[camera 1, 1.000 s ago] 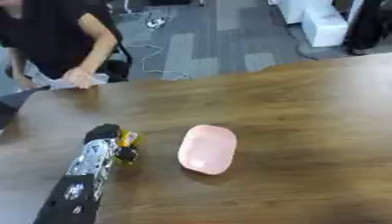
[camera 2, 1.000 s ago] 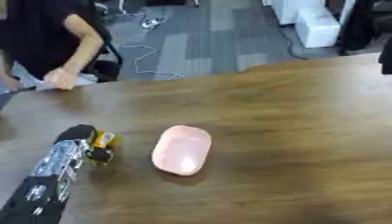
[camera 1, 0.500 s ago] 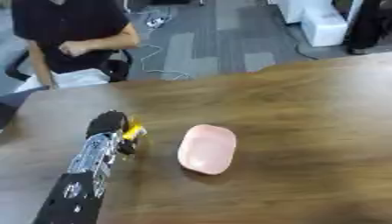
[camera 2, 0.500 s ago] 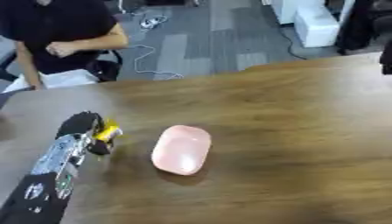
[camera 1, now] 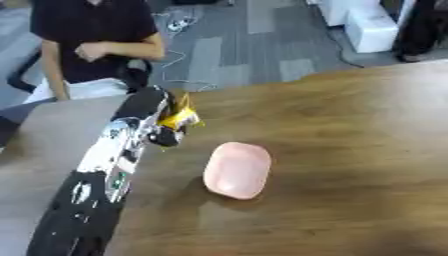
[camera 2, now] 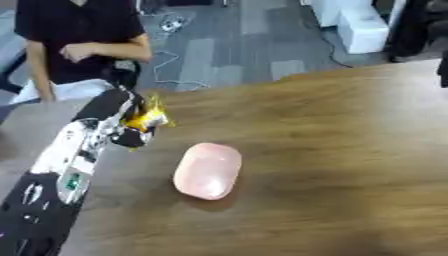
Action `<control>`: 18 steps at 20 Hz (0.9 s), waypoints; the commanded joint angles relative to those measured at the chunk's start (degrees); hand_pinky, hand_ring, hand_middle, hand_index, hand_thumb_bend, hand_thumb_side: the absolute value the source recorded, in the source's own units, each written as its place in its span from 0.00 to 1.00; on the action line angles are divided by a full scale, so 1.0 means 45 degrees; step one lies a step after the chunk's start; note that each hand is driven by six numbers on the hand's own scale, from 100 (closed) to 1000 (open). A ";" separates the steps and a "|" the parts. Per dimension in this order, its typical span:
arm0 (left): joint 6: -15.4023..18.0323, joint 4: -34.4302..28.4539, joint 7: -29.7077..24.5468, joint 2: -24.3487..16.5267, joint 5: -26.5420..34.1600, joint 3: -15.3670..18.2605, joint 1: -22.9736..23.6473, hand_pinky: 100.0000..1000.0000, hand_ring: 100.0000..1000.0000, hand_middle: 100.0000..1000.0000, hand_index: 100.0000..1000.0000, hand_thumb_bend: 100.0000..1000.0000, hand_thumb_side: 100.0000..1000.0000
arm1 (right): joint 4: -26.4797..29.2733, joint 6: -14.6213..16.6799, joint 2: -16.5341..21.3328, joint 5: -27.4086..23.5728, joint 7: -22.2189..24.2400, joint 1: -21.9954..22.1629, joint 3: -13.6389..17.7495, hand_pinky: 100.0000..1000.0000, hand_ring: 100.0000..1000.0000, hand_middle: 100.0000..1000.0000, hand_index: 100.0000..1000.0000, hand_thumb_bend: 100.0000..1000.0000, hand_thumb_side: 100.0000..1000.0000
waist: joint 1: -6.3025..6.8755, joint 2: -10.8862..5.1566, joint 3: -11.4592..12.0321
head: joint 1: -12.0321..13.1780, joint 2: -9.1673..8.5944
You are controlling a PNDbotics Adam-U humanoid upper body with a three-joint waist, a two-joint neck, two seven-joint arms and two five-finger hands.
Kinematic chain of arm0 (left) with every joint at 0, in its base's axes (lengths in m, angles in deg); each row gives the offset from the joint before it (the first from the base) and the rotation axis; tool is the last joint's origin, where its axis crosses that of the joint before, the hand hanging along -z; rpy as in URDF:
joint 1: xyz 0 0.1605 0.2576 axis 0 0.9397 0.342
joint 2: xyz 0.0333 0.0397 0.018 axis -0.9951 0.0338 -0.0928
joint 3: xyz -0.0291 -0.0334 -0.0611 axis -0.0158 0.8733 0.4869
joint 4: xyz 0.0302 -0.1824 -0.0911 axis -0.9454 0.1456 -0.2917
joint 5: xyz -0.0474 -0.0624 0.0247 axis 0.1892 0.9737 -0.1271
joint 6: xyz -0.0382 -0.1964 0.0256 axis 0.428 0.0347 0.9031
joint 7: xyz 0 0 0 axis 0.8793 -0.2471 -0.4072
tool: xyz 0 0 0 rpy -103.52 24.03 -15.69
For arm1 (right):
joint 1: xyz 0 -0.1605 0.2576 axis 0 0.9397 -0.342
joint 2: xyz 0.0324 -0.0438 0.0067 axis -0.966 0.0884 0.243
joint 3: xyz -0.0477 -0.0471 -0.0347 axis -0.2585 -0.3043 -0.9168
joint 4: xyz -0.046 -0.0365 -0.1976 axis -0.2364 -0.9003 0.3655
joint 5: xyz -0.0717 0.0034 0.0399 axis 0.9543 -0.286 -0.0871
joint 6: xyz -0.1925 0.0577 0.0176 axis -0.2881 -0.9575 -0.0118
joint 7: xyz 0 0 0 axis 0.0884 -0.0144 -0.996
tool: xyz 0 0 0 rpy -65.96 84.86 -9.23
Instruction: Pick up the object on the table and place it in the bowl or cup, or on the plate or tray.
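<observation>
Left hand [camera 1: 153, 122] is up over the wooden table [camera 1: 350, 150], fingers curled round a small yellow crinkly packet [camera 1: 179, 116], held clear of the tabletop. Packet shows yellow with a bit of white; any print on it is too blurred to read. Arm comes in from the lower left, black with silver sections.

Pink rounded-square tray [camera 1: 237, 169] sits on the table to the right of the hand and nearer the camera, apart from the packet, nothing in it. No markings visible on the tray.

Right hand shows in neither view.
</observation>
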 commanded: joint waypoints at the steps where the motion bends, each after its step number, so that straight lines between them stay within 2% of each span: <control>1: 0.0553 -0.0673 -0.0335 0.0024 0.0764 -0.0363 -0.0156 0.00 0.06 0.07 0.17 0.03 0.00 | 0.0171 0.0000 0.0179 -0.0038 0.0044 -0.0122 0.0009 0.00 0.09 0.17 0.63 0.05 1.00 | -0.0050 -0.0079 -0.0025 | 0.0071 -0.0002; 5: 0.1018 -0.0840 -0.0755 0.0081 0.1085 -0.0746 -0.0052 0.00 0.09 0.09 0.20 0.03 0.00 | 0.0171 -0.0004 0.0184 -0.0050 0.0057 -0.0149 0.0009 0.00 0.09 0.17 0.63 0.05 1.00 | -0.0040 -0.0062 -0.0051 | 0.0021 -0.0002; 6: 0.1082 -0.0888 -0.0812 0.0124 0.1136 -0.0815 -0.0040 0.00 0.09 0.09 0.20 0.00 0.00 | 0.0171 -0.0003 0.0185 -0.0050 0.0062 -0.0151 0.0008 0.00 0.09 0.17 0.63 0.05 1.00 | -0.0041 -0.0060 -0.0056 | 0.0011 -0.0002; 10: 0.1288 -0.0994 -0.0983 0.0375 0.1335 -0.1096 -0.0033 0.00 0.12 0.12 0.23 0.02 0.00 | 0.0171 0.0007 0.0184 -0.0056 0.0070 -0.0173 0.0003 0.00 0.09 0.17 0.63 0.05 1.00 | -0.0046 -0.0052 -0.0082 | 0.0008 -0.0002; 12: 0.1407 -0.0946 -0.1058 0.0511 0.1393 -0.1243 -0.0031 0.00 0.19 0.19 0.29 0.00 0.08 | 0.0171 0.0015 0.0183 -0.0065 0.0073 -0.0200 -0.0004 0.00 0.09 0.17 0.63 0.05 1.00 | -0.0041 -0.0047 -0.0105 | 0.0003 -0.0002; 15: 0.1822 -0.0633 -0.1127 0.0651 0.1653 -0.1464 -0.0019 0.01 0.27 0.30 0.37 0.02 0.23 | 0.0171 0.0025 0.0184 -0.0093 0.0075 -0.0259 -0.0017 0.00 0.09 0.18 0.63 0.05 1.00 | -0.0024 -0.0041 -0.0144 | -0.0018 -0.0002; 16: 0.2120 -0.0384 -0.1152 0.0669 0.1956 -0.1528 -0.0016 0.00 0.26 0.28 0.35 0.00 0.63 | 0.0171 0.0027 0.0187 -0.0101 0.0076 -0.0282 -0.0021 0.00 0.09 0.18 0.63 0.04 1.00 | -0.0017 -0.0041 -0.0157 | -0.0029 -0.0002; 17: 0.2377 -0.0119 -0.1098 0.0658 0.2208 -0.1524 -0.0026 0.07 0.32 0.36 0.41 0.03 0.30 | 0.0171 0.0026 0.0189 -0.0109 0.0078 -0.0299 -0.0024 0.00 0.09 0.18 0.62 0.04 1.00 | -0.0012 -0.0042 -0.0164 | -0.0036 -0.0002; 18: 0.2688 0.0209 -0.1015 0.0656 0.2548 -0.1524 -0.0014 0.09 0.33 0.37 0.42 0.04 0.31 | 0.0171 0.0033 0.0190 -0.0123 0.0071 -0.0324 -0.0026 0.00 0.09 0.18 0.62 0.04 1.00 | -0.0006 -0.0042 -0.0176 | -0.0058 -0.0002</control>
